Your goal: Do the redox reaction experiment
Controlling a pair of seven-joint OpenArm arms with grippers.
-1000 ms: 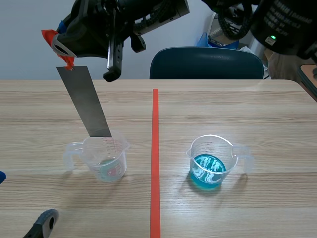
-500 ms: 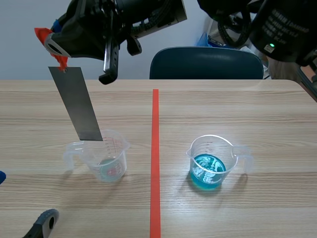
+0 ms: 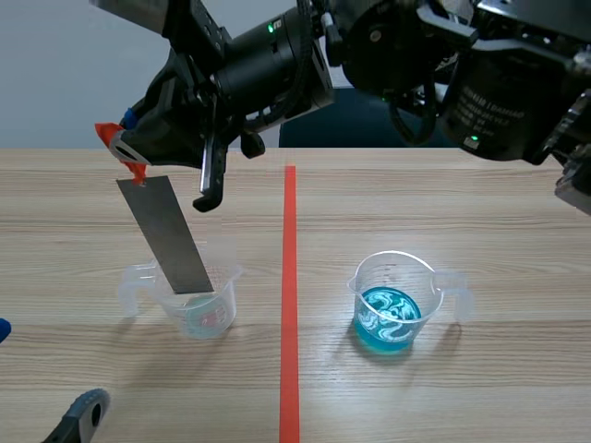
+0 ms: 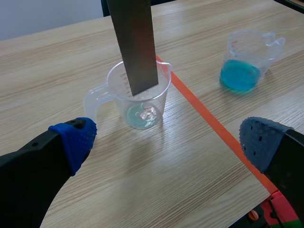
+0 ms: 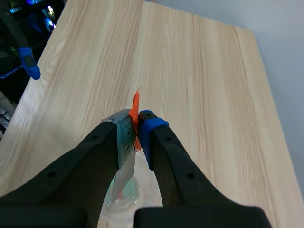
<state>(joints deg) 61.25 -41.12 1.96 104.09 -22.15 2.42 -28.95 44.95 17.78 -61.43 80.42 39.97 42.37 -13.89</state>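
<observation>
right gripper clenched on orange tie at top of metal strip, raised | strip tilted, lower end inside clear cup, left of tape line | blue-liquid cup right of line | left gripper released, low, facing clear cup

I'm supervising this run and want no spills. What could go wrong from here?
The metal strip hangs tilted into the clear measuring cup; if lowered, it may push the wall and tip the cup. The right gripper pinches only the orange tie at the strip's top end, so it might slip.
</observation>
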